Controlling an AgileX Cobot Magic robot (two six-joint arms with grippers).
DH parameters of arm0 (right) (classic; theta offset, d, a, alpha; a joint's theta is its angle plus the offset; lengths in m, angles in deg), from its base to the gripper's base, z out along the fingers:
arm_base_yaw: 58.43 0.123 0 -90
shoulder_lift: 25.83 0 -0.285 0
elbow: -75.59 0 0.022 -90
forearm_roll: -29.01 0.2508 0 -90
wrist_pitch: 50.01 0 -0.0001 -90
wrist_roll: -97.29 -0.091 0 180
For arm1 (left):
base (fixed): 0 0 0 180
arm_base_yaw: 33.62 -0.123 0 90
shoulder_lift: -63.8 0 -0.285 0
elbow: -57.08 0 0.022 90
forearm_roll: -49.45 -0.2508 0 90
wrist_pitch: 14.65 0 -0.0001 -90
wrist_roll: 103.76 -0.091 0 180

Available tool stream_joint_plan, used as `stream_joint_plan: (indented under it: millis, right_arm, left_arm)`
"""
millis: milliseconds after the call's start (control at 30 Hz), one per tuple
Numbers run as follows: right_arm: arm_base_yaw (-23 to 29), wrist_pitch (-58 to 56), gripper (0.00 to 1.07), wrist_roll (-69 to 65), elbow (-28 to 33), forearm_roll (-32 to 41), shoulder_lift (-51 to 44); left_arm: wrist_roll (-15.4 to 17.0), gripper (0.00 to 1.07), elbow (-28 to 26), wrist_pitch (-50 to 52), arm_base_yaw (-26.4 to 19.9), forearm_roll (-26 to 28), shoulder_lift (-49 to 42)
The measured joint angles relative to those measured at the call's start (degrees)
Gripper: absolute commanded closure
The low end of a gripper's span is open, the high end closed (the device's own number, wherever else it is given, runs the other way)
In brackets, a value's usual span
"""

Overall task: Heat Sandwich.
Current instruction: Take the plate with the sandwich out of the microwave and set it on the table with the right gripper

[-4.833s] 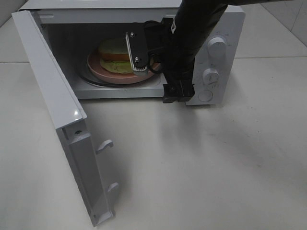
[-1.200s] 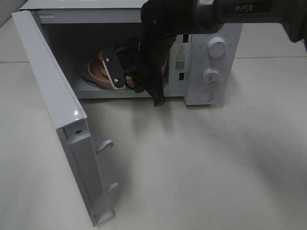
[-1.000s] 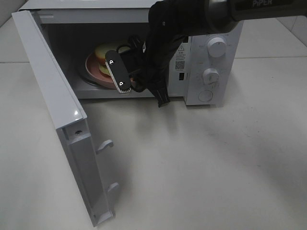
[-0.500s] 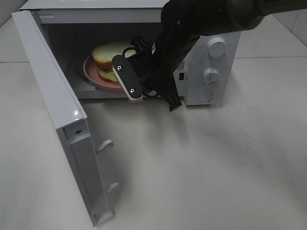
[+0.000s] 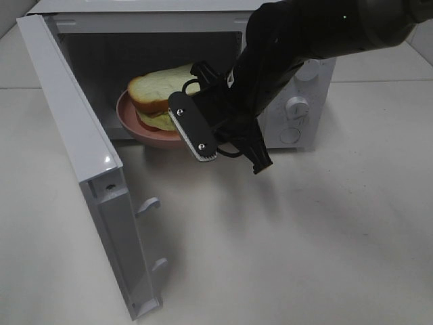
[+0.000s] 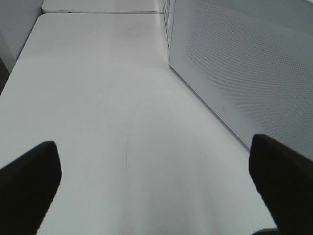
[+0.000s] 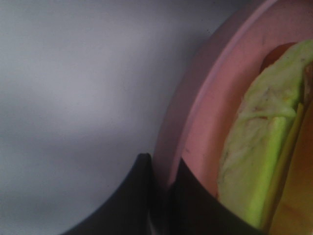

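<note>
Gripping the rim of the pink plate [image 7: 195, 122], the right gripper [image 7: 164, 191] has its jaws nearly shut, one finger above the rim and one below, as the right wrist view shows. The pinch sits at the plate's near edge, probably so the load can be carried without anything touching the food. The sandwich [image 5: 159, 91] rests on the plate, white bread on top with yellow-green filling showing beneath; in the high view plate and sandwich sit at the mouth of the microwave [image 5: 298, 108], partly inside the cavity and partly over the front sill. The plate appears roughly level. The microwave door [image 5: 81, 169] stands wide open to the left, leaving the opening free. The right arm [image 5: 291, 47] reaches in from the right, crossing in front of the control knobs. The left gripper [image 6: 156, 191] hangs fully spread over bare table [image 6: 98, 98] beside the door, holding nothing.
</note>
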Motion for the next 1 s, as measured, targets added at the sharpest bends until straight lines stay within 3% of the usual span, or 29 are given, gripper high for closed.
stream_joint_plan:
  millis: [1000]
  right_arm:
    - [0.06, 4.35, 1.07, 0.52, 28.71, 0.0, -25.44]
  left_arm:
    - [0.0, 0.05, 0.0, 0.0, 0.0, -0.06, 0.0]
